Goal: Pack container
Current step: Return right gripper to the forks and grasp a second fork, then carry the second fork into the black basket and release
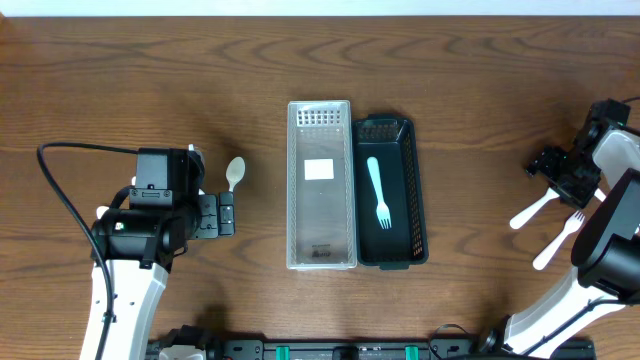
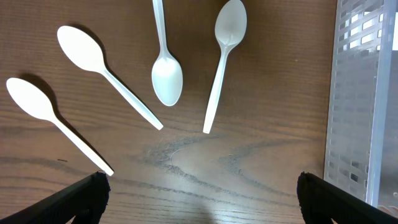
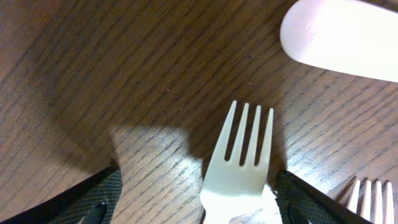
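Nearest the right gripper (image 3: 200, 202), a white fork (image 3: 239, 168) lies flat on the table (image 3: 93, 74) between its wide-spread fingers. The gripper looks lined up for a pick, but nothing is gripped. A second white fork (image 3: 372, 200) lies just beside it, and I cannot identify the rounded white end (image 3: 342, 37) beyond.

The left gripper (image 2: 205, 202) also gapes wide and empty, with four white spoons (image 2: 166, 78) fanned out past it.

Farther off, two bins sit side by side. The clear bin (image 1: 320, 215) holds no cutlery, and the black bin (image 1: 400, 170) holds one white fork (image 1: 378, 192), so forks probably go there.
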Robot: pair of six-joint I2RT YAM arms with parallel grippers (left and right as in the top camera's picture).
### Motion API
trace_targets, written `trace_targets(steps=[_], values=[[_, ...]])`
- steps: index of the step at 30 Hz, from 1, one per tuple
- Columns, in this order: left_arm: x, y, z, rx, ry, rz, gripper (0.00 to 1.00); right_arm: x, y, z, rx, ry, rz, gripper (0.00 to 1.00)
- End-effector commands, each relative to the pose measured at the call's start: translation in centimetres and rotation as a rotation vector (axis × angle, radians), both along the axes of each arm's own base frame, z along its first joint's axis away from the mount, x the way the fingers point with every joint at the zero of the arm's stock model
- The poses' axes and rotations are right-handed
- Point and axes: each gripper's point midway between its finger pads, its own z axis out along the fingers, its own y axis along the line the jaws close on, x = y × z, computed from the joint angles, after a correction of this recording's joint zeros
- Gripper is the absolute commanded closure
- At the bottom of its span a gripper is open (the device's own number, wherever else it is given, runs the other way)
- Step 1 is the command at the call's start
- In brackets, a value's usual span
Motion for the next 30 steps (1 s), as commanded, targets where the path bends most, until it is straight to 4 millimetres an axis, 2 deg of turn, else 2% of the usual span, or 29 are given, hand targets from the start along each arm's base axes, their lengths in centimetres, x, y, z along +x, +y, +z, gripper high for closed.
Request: trace_targets(steps=[1,11,18,21,24,27,30], values=[[0.05,0.38,0.14,0.009,-0.004,0.023,0.02,-1.80,0.50,-1.89,0.020,0.049,-0.001,0.22],[0.05,0.37,0.14,0.008,-0.004,0.023,0.02,-2.34,0.78,-2.25,0.028,0.064,-0.001,0.58],[0.05,0.37,0.14,0.008,-0.004,0.023,0.02,-2.41,0.82,-2.25,0.029,0.066,-0.001,0.65],[0.05,0.37,0.14,0.008,-0.004,0.023,0.02,-2.37,0.80,-2.25,0.028,0.065,-0.001,0.72],[0.05,0.37,0.14,0.008,-0.004,0.023,0.02,-2.25,0.73,-2.24,0.025,0.060,-0.001,0.74],[0.05,0.37,0.14,0.008,-0.004,0.023,0.02,-2.18,0.69,-2.22,0.024,0.057,-0.001,0.81],[0.05,0.37,0.14,0.008,-0.004,0.023,0.02,-2.12,0.71,-2.07,0.023,0.056,0.001,0.83]])
